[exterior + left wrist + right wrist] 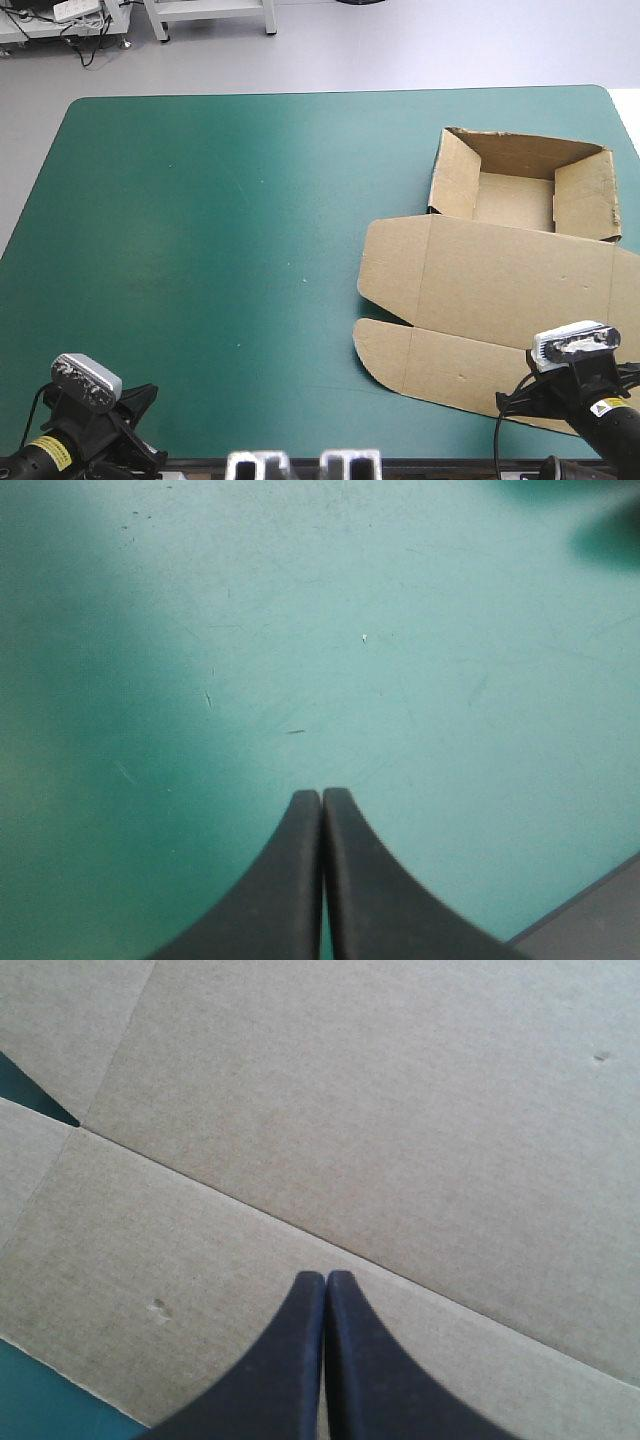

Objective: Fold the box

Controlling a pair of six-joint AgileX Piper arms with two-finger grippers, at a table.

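box (pixel 495 270) | open tray, lid flat | right end effector (pixel 325 1278) closed over lid

The box (pixel 490 270) is showing as plain brown board, matt and papery. In the right wrist view its surface is carrying a faint ribbed grain, pressed crease lines and a couple of small dents. The top edges of its raised walls are looking rough and slightly ragged. The teal-green cover (pixel 220 250) on the bench is appearing smooth with a soft sheen, and is bearing fine scratches and specks. The left gripper (pixel 322 792) and right gripper (pixel 326 1274) are presenting smooth, matt black fingers, resembling moulded plastic or rubber.
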